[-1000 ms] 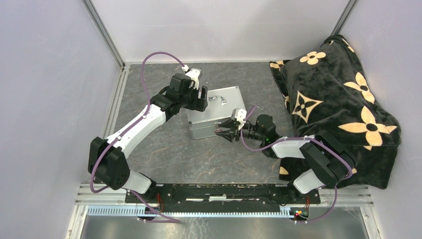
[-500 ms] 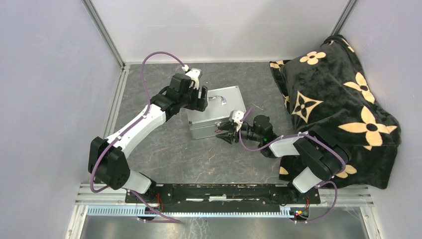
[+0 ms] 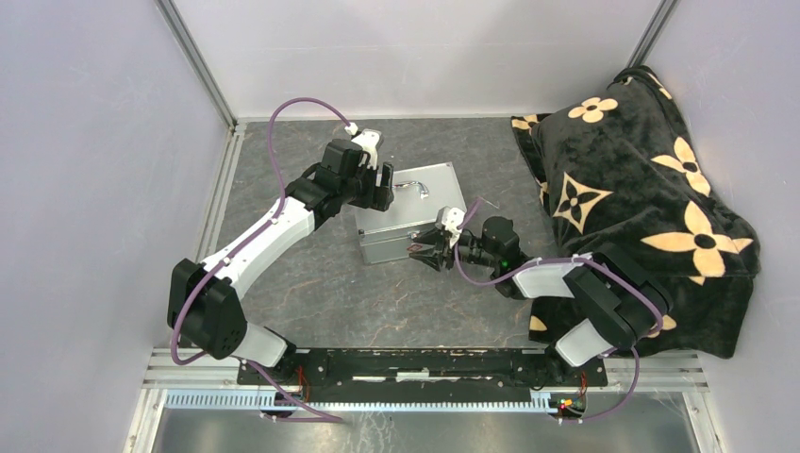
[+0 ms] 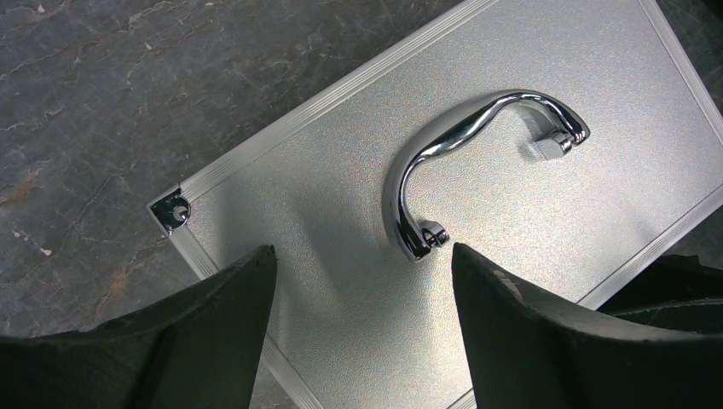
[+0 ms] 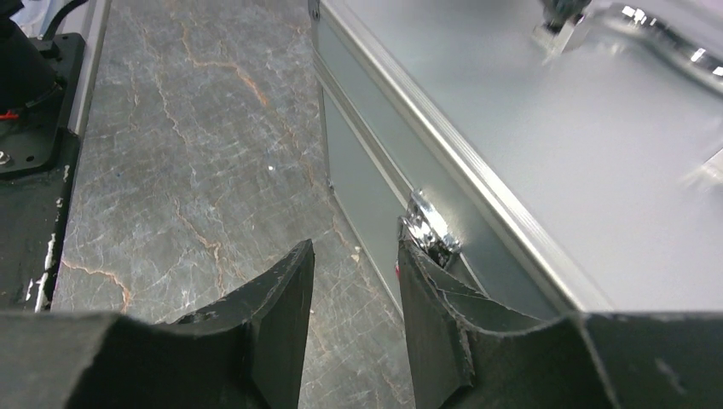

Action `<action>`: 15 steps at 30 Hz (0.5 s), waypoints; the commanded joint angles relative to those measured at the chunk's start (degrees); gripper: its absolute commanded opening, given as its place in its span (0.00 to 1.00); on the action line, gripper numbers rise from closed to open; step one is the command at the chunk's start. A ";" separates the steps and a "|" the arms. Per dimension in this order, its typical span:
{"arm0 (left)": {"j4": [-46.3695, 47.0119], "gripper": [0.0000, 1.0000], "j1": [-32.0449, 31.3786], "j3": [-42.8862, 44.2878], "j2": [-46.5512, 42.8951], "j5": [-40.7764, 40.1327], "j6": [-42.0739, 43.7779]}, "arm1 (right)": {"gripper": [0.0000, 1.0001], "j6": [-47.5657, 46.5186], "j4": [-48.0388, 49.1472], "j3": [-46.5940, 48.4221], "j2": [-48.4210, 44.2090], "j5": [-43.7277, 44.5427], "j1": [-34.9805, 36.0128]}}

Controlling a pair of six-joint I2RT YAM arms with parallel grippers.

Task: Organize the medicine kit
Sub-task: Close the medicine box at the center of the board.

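Note:
The medicine kit [image 3: 436, 202] is a silver case lying shut on the dark stone-pattern tabletop, chrome handle [image 4: 452, 145] on its lid [image 4: 503, 230]. My left gripper [image 3: 382, 192] hovers over the lid's left end, open wide, with one end of the handle showing between its fingers [image 4: 362, 256]. My right gripper [image 3: 421, 250] sits low at the kit's front wall [image 5: 375, 183], jaws apart with nothing between them [image 5: 356, 247]. Its right finger [image 5: 435, 307] reaches up to the chrome front latch [image 5: 430, 223].
A black blanket with cream flowers [image 3: 641, 179] is heaped over something at the right, close behind the right arm. White walls enclose the table on three sides. The arms' base rail [image 3: 425, 363] runs along the near edge.
The right arm's elbow and forearm have shifted slightly, while its gripper stays at the kit's front. The left arm has not moved.

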 commanded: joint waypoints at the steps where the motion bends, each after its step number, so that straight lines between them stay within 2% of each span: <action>1: -9.48 0.81 -0.08 -1.89 3.42 3.55 1.65 | 0.48 -2.13 1.83 3.00 -3.90 2.82 -0.33; 15: -9.48 0.81 -0.08 -1.89 3.48 3.58 1.73 | 0.48 -4.09 -1.38 4.26 -3.64 3.89 -0.29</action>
